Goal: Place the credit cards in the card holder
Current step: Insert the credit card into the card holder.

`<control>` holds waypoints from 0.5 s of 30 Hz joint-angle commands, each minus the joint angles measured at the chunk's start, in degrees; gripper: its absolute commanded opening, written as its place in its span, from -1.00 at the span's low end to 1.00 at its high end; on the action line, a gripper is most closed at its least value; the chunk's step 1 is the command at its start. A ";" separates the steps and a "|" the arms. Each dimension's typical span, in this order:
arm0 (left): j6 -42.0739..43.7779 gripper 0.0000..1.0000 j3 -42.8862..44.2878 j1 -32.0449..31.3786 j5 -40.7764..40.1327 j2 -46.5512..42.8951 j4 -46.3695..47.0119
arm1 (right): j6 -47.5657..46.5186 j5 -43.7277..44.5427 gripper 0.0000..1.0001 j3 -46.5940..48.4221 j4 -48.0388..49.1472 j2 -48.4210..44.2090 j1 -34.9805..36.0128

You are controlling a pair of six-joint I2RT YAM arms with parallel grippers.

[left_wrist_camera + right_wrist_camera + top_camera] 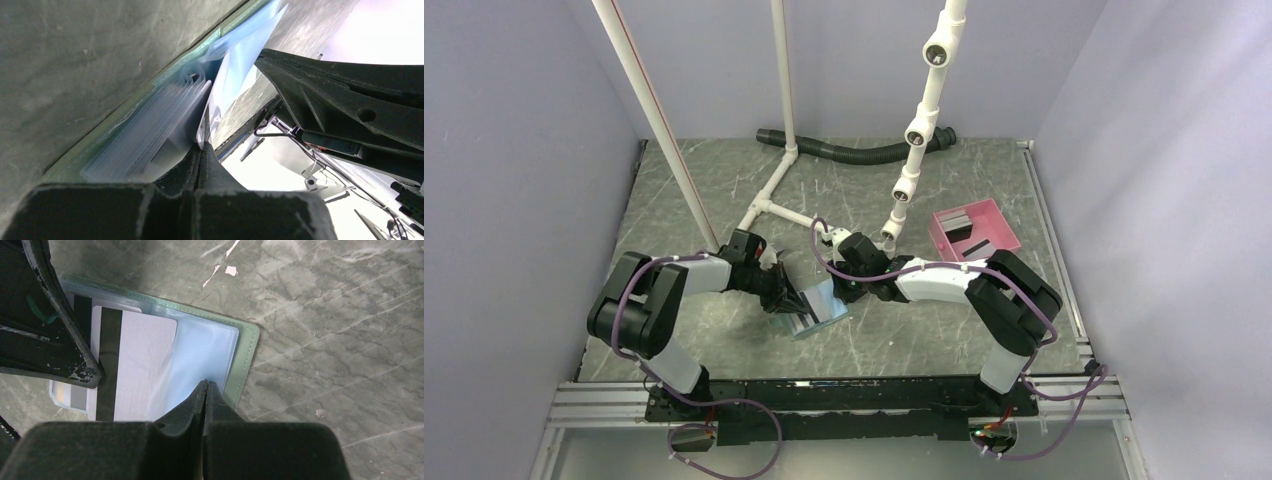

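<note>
The sage-green card holder (822, 314) lies open at the table's middle, its pale blue inside up (246, 360). A grey card with a black stripe (142, 365) lies partly under a clear pocket. My left gripper (782, 290) is shut on the thin pale edge of this card (237, 67), with the fingertips meeting on it (202, 145) beside stacked clear sleeves. Its finger (55, 335) shows at the card's left edge. My right gripper (850, 288) is shut, its tips (206, 383) pressing on the holder's blue inside near the green border. More dark cards (961, 228) sit in the pink tray.
The pink tray (942, 243) stands at the right back. A white pipe frame (776, 180) and a jointed white pipe (911, 150) rise behind the holder. A black corrugated hose (854, 152) lies along the back. Pale lavender walls enclose the table.
</note>
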 commanded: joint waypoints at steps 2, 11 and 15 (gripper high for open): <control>5.33 -1.00 0.48 0.37 -2.60 3.08 -3.01 | -0.87 -0.48 -1.00 -0.31 -1.98 1.30 0.27; 7.51 -1.00 2.39 2.50 -1.92 6.31 -5.70 | -0.96 -0.21 -1.00 -0.36 -2.19 0.94 0.27; 5.07 -1.00 0.87 3.31 -2.24 4.09 -6.60 | -0.95 -0.42 -1.00 -0.60 -1.90 0.87 0.27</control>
